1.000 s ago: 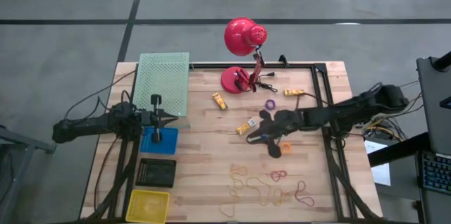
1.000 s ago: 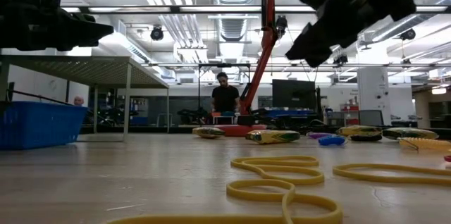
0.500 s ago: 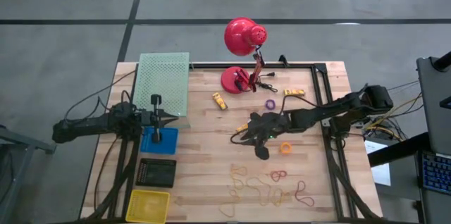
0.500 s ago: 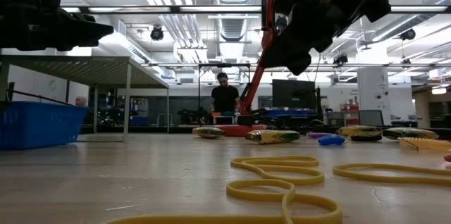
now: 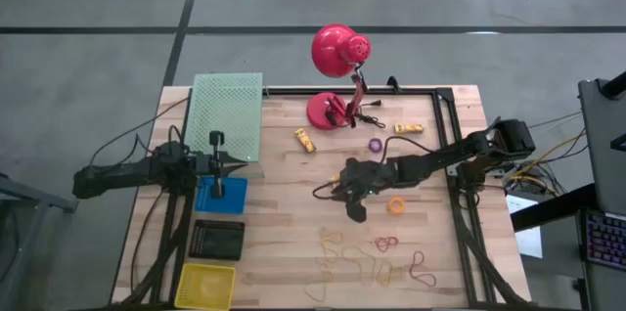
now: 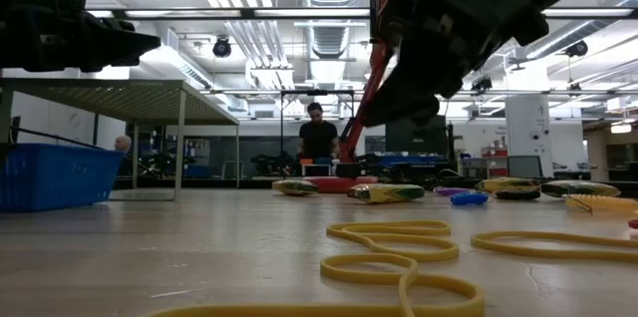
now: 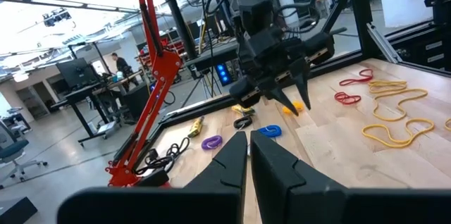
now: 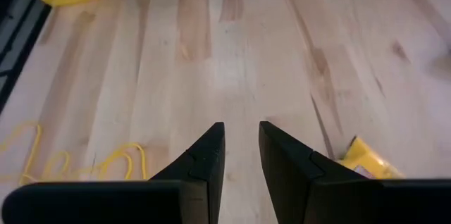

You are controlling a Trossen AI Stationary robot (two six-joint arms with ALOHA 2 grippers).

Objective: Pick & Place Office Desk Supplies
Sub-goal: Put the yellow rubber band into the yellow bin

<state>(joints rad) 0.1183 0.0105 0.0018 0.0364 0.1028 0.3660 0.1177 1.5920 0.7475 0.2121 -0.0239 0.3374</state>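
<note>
I am lining up a pick. The bands (image 5: 367, 262) are lying looped at the near edge. Mid-surface, my right tool (image 5: 337, 189) is hanging part open and empty just beside a yellow piece (image 8: 366, 162); next I lower and close. Left tool (image 5: 240, 162) is waiting shut, left.

Pale striped wooden table (image 5: 284, 213). Red lamp (image 5: 337, 52). Pale green mesh tray (image 5: 227, 115), blue bin (image 5: 221, 196), black bin (image 5: 217, 240), yellow bin (image 5: 207, 285). Yellow packets (image 5: 305, 140), purple ring (image 5: 375, 144), orange ring (image 5: 396, 205). Yellow rubber bands (image 5: 367, 270), red rubber bands (image 5: 386, 244). Both arms dark.
</note>
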